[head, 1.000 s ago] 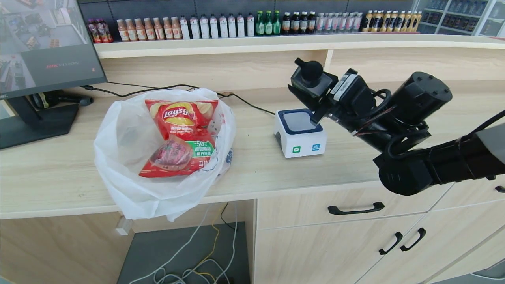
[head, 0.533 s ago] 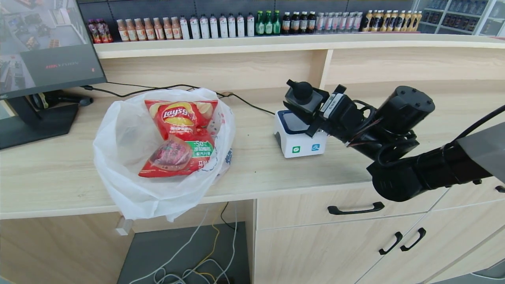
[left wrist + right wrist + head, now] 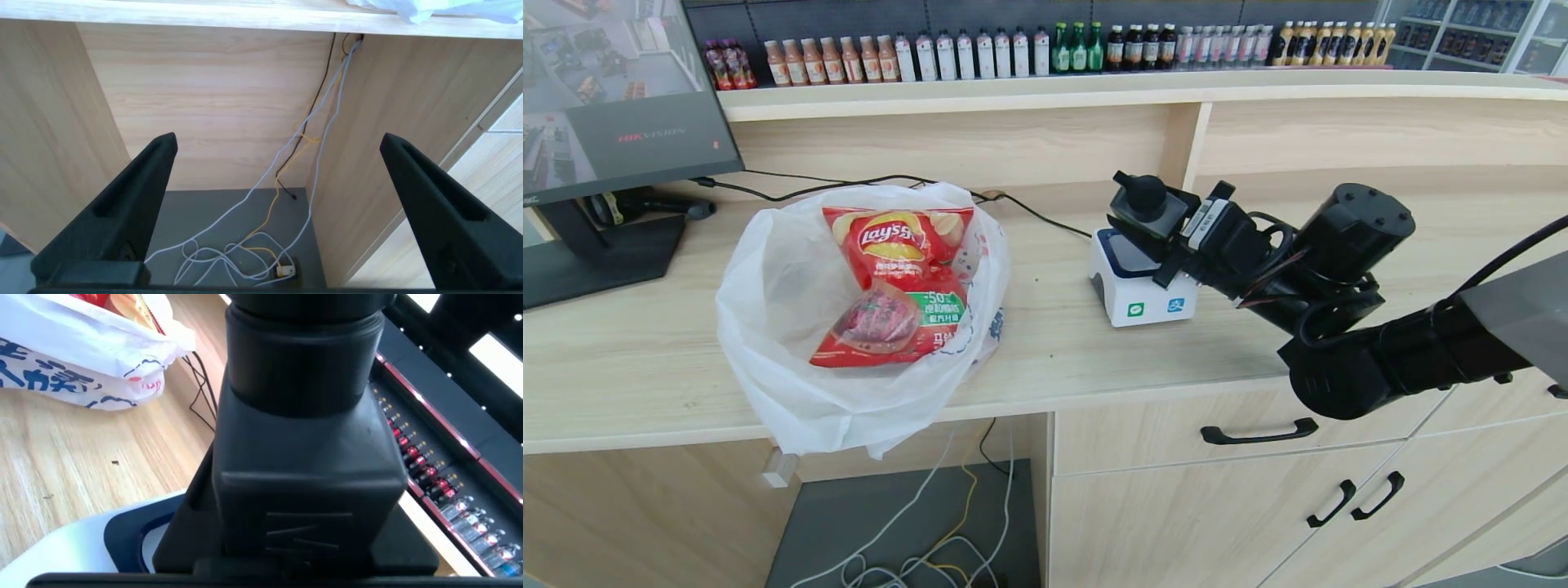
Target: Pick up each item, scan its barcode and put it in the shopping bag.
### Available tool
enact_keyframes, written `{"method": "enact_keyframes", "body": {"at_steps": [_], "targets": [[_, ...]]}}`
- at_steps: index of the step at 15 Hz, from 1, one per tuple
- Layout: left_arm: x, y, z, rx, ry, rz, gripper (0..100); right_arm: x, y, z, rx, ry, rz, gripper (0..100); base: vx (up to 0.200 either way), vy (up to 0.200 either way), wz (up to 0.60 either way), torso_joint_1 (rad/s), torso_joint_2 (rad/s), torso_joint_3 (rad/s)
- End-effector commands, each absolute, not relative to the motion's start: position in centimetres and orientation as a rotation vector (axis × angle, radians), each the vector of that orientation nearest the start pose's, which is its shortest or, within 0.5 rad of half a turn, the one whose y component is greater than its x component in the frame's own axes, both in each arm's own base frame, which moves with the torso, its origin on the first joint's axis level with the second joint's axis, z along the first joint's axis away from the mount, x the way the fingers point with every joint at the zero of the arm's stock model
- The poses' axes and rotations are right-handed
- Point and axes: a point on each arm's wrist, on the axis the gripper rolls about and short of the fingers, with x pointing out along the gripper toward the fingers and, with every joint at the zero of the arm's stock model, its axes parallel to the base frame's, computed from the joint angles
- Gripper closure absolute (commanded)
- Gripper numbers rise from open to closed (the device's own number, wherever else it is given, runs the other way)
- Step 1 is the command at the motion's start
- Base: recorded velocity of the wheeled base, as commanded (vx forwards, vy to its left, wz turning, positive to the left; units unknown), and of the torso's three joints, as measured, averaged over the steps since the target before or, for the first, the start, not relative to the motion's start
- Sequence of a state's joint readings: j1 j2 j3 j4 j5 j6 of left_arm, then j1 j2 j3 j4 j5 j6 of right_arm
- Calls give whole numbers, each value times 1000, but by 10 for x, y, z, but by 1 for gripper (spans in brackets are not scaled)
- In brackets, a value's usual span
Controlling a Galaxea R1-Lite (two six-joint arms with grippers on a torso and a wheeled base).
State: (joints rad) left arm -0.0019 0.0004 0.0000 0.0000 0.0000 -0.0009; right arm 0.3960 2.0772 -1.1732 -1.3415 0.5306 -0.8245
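My right gripper (image 3: 1176, 229) is shut on a black square-bodied bottle (image 3: 1147, 204) with a round black cap. It holds the bottle tilted just above the glass top of the white barcode scanner (image 3: 1143, 302) on the counter. In the right wrist view the black bottle (image 3: 302, 441) sits close over the scanner (image 3: 122, 539). To the left, the white shopping bag (image 3: 784, 286) lies open with a red chip packet (image 3: 898, 269) inside. My left gripper (image 3: 278, 143) hangs open below the counter with nothing between its fingers.
A monitor on a stand (image 3: 605, 122) and a handheld scanner (image 3: 645, 204) stand at the back left. A black cable (image 3: 1029, 214) crosses the counter behind the bag. Several bottles (image 3: 1045, 49) line the raised shelf. Drawers with black handles (image 3: 1258, 431) sit below, and loose cables (image 3: 270, 237) lie on the floor.
My right arm has come down and a little left, bringing the black bottle from above the scanner to just over its glass. The bag and chips have not moved.
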Motion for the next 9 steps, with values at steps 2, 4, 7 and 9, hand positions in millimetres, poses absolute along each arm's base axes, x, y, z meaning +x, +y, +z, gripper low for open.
{"method": "enact_keyframes", "body": {"at_steps": [2, 4, 7, 9], "targets": [[-23, 0, 75, -2, 0, -2, 0, 367, 167, 213, -781, -800, 675, 100, 0, 0, 0, 0, 0, 0], [-23, 0, 75, -2, 0, -2, 0, 367, 167, 213, -781, -800, 675, 100, 0, 0, 0, 0, 0, 0], [-23, 0, 75, -2, 0, -2, 0, 367, 166, 214, -781, -801, 673, 100, 0, 0, 0, 0, 0, 0], [-23, 0, 75, -2, 0, -2, 0, 366, 167, 214, -780, -803, 675, 100, 0, 0, 0, 0, 0, 0]]}}
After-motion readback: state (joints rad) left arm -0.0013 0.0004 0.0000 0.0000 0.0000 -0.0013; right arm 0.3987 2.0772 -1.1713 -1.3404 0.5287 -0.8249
